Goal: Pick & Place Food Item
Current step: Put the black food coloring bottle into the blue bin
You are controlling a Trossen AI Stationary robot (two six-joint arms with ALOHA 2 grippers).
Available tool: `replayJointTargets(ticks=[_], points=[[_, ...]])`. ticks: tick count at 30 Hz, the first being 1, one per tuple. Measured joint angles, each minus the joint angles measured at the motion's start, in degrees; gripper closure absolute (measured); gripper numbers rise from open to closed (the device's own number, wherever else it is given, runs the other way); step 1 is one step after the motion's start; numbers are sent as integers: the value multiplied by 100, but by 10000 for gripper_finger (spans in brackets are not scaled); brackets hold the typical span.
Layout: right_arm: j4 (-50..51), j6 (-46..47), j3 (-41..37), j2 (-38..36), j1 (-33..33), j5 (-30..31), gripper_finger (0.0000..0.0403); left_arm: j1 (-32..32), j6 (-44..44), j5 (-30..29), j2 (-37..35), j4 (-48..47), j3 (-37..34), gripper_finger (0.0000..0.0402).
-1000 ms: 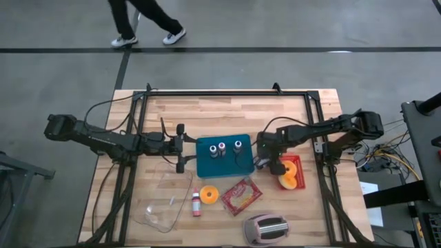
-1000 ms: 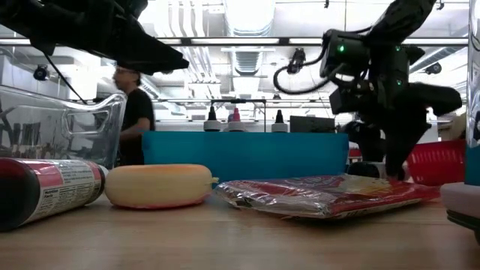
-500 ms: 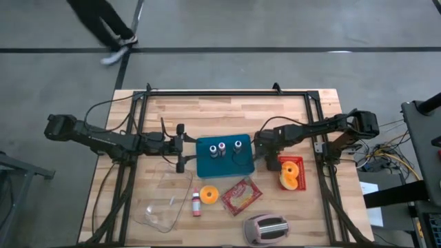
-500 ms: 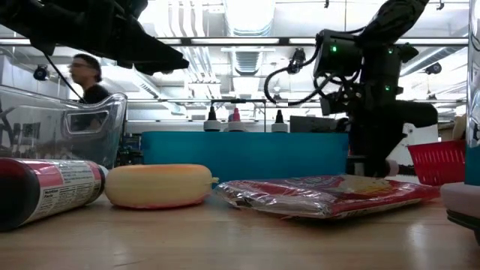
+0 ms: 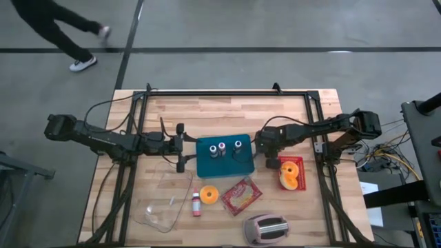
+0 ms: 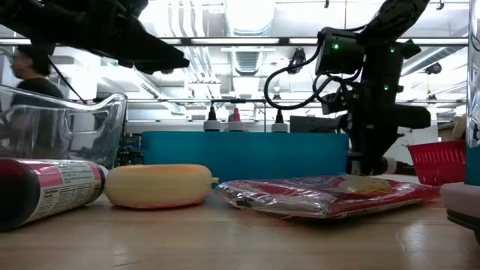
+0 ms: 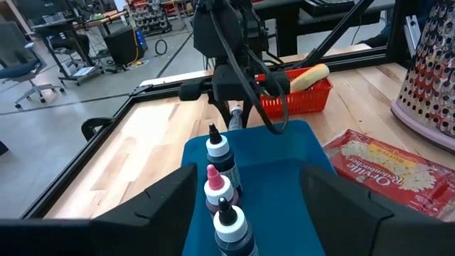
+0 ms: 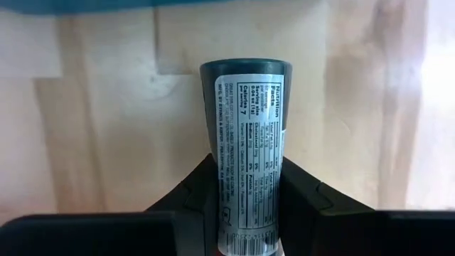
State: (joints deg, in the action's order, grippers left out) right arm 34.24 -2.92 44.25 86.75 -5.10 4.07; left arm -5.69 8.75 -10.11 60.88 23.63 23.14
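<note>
Fingers of the right gripper (image 8: 245,186) are closed around a small labelled bottle (image 8: 245,149) lying on the tabletop (image 8: 106,128) beside the blue tray (image 5: 225,157) (long axis running straight out from the wrist), while the left gripper (image 5: 180,147) waits open.

On the counter (image 5: 227,114) we see three bottles (image 5: 222,147) standing in a tray (image 5: 207,165), a basket (image 5: 292,173) to its right, a packet (image 5: 240,195) before it.
</note>
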Motion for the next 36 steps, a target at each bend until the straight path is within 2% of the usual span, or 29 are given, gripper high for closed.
replayJointTargets(ticks=[9, 19, 29, 36], points=[[-60, 138, 0, -119, 2, 314, 314, 0, -5, 0, -4, 45, 2, 149], [-13, 207, 94, -491, 4, 1151, 315, 0, -17, -3, -4, 74, 2, 149], [47, -187, 949, -852, -6, 1942, 316, 0, -17, -7, -4, 345, 4, 149], [149, -739, 1780, -683, -4, 2012, 316, 141, -59, -7, 4, 560, 110, 149]])
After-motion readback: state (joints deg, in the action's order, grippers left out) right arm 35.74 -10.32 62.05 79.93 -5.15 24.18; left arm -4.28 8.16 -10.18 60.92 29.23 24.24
